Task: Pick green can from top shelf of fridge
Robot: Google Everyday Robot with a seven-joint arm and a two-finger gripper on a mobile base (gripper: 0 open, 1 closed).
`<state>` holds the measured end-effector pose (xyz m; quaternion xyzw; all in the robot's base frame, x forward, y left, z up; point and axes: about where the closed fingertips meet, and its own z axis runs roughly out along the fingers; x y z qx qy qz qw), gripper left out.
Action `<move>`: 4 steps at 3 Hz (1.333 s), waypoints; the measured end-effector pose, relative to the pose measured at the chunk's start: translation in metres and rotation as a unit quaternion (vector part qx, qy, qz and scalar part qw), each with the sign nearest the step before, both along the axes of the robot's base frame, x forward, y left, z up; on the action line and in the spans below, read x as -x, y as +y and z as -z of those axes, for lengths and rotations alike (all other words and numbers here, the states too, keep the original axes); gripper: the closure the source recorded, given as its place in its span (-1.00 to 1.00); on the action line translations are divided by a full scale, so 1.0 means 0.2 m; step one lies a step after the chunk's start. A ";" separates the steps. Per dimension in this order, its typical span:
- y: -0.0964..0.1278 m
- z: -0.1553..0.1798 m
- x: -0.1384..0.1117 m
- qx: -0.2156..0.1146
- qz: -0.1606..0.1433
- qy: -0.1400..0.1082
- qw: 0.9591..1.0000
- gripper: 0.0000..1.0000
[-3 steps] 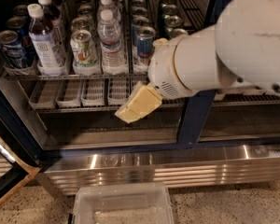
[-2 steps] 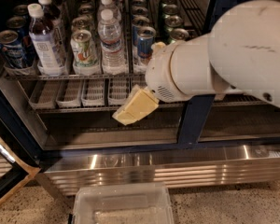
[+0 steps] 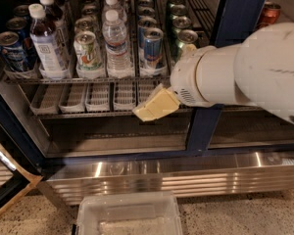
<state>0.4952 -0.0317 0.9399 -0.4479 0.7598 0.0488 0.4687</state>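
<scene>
My gripper [image 3: 157, 104] sits at frame centre, in front of the lower rack [image 3: 83, 98], fully open. The green can [image 3: 187, 37] stands just above my wrist, at the front of its lane on the top shelf [image 3: 54, 79] of the fridge [image 3: 232, 13], right of the blue-and-silver can [image 3: 153, 45].

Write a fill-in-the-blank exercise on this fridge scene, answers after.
1. The tool hangs in front of the lower wire rack, ____ the top shelf.
2. The front green can stands to the ____ of the blue-and-silver can.
3. The clear bin rests on the ____.
4. The clear water bottle beside the blue-and-silver can has a ____ cap.

Answers: below; right; floor; white.
</scene>
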 end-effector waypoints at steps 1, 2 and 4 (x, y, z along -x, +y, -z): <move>-0.19 -0.03 -0.15 -0.023 0.060 -0.019 0.998 -1.00; -0.29 0.02 -0.39 -0.053 0.069 -0.003 0.996 -1.00; -0.33 0.10 -0.58 -0.050 0.062 -0.007 0.997 -1.00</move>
